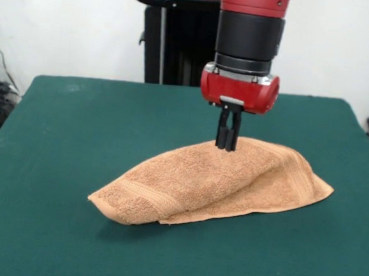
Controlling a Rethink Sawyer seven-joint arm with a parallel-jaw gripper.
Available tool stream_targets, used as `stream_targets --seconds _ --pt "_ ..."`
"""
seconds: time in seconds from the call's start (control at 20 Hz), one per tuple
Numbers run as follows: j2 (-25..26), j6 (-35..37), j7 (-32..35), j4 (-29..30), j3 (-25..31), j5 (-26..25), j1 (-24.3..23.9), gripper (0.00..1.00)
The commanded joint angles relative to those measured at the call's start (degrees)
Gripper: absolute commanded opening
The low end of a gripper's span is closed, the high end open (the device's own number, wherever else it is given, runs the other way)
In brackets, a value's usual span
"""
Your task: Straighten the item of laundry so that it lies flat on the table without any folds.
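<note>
Gripper (pixel 226 146) is narrow, fingers nearly together, tips hovering above the top of the towel (pixel 213 182) at its high point. Looks like it's not pinching any of the terry there, and I see no cloth between the tips; treat the gripper as empty

Towel sits a little right of centre on the table (pixel 61 160), nearer the front edge than the back. It's bunched into a long mound running from lower left to upper right. Upper layer is draped over a lower layer; the lower one sticks out as a flat flap along the front and right side. Woven band shows on the left end, near the corner that curls under

Progress: early. Nothing is flat yet apart from that protruding flap. At least one full fold is in place, plus the tented crown under the gripper. Left to do, as I judge it: pull the top layer open off the lower one, spread it out, then flatten the left corner. Plenty of bare green on all sides for that

Count: one towel, one table, one arm with one gripper. No care label visible from this side
</note>
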Motion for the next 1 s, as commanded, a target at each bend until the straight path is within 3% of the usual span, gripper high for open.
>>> stream_targets --seconds 0.05,0.1,0.35,0.55,1.0 --pt "1.8 2.3 8.3 1.6 -2.2 1.7 2.1 0.00" --pt "1.9 2.9 7.9 1.2 -2.8 1.5 2.5 1.00" --pt "1.4 8.4 6.6 3.9 -2.2 2.5 0.3 1.00" --pt "2.9 8.4 6.0 5.6 -1.7 2.9 -2.4 1.00" --pt "9.5 0.1 8.0 6.3 2.1 3.8 -5.3 1.00"
